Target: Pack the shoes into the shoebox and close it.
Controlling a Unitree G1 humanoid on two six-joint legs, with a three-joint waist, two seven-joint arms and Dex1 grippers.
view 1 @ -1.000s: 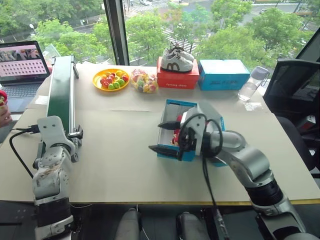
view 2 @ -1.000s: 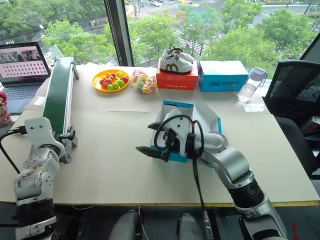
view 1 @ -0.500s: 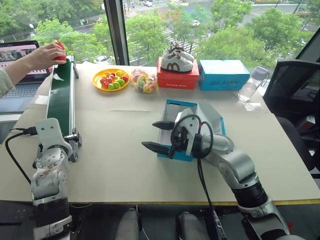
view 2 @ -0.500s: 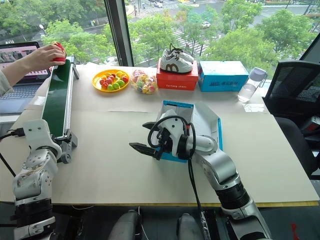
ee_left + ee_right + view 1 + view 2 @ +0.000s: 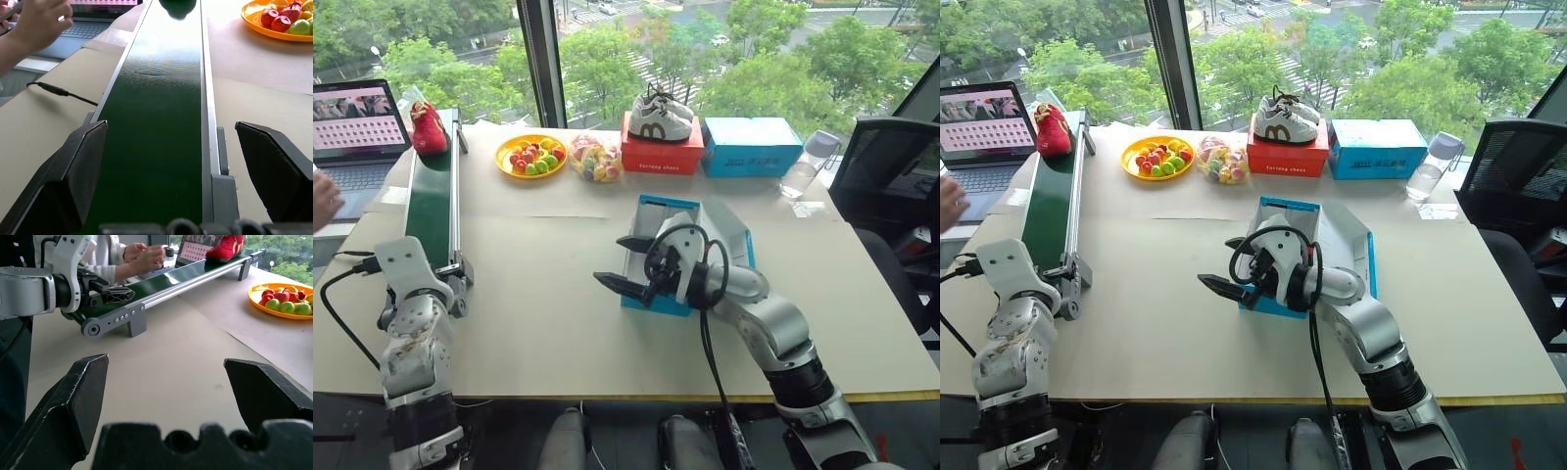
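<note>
Table (image 5: 558,284) carries everything here, and the long green conveyor belt (image 5: 433,191) runs along its left side from far to near, ending just in front of the left gripper (image 5: 186,171). The blue shoebox (image 5: 658,208) stands open in the middle of the table, lid flap leaning to the right, with the right gripper (image 5: 626,262) hovering at its near left corner, pointing left over bare tabletop. A red shoe (image 5: 429,128) sits on the far end of the belt, beside the laptop (image 5: 357,122), its length roughly in line with the belt; whether the other shoe is already inside the box I cannot tell. The left gripper's fingers are spread wide and empty, straddling the belt's near end and aimed straight along it, so the shoe lies directly ahead of it but well apart. The right gripper is also spread and empty, and much farther from the shoe. The left arm looks the natural one to take it.
</note>
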